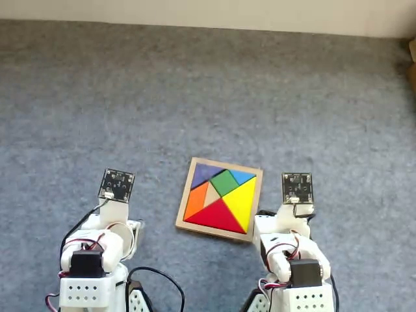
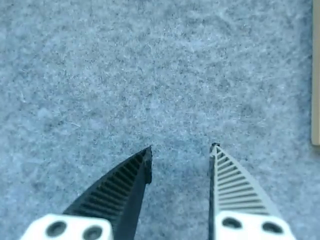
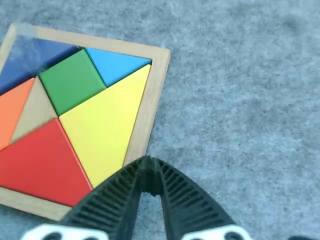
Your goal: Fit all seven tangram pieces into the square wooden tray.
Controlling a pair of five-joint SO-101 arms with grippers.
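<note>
Tray [image 1: 227, 165] between left claw [image 2: 181, 148] and right claw [image 3: 149, 163]

High camera looks steeply down from afar; wrist cameras sit close; right shares tray [image 1: 255, 201] [image 3: 151, 100].

Soft, even daylight lies over the grey surface [image 1: 208, 84], plenty bright, with no hard shadow anywhere. Along the far edge a pale strip [image 1: 195, 13] glows brightest of all. Only a faint, fuzzy-edged shadow hugs the tray [image 1: 184, 192] along its near side. There's glare too: a milky patch sits on the dark blue piece [image 3: 30, 55], right at the tray's corner, washing it pale. The left gripper [image 2: 182, 147] throws just a dim smudge onto the surface between its jaws.
</note>
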